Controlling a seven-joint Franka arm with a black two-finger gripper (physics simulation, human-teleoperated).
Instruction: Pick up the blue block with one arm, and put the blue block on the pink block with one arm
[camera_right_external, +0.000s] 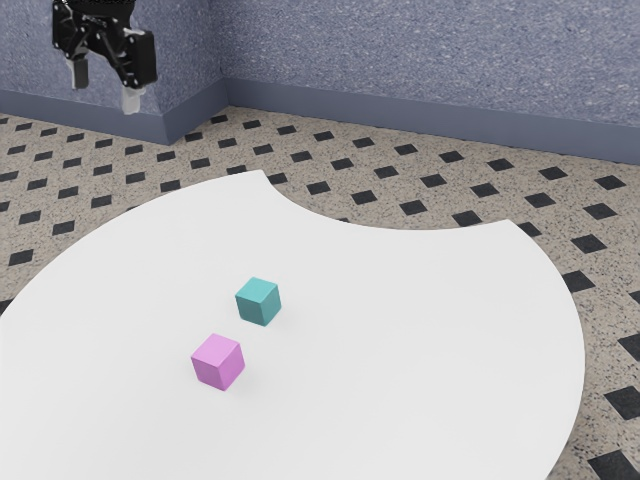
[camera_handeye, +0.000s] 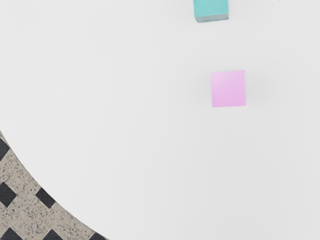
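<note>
Reach not yet begun: the gripper (camera_right_external: 104, 88) hangs high, its fingers seemingly spread and empty. The blue block (camera_right_external: 258, 300) sits near the pink block (camera_right_external: 218, 360), apart from it, well inside the table (camera_right_external: 420, 330) edges. The next move calls for centring above the blue block and descending.

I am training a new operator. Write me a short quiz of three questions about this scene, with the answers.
1. Does the blue block touch the pink block?
2. True or false: the end effector hangs open, high above the table, holding nothing.
3. How many blocks lie on the table? A) one B) two C) three

Key: 1 no, there is a gap between them; 2 true; 3 B.
</note>
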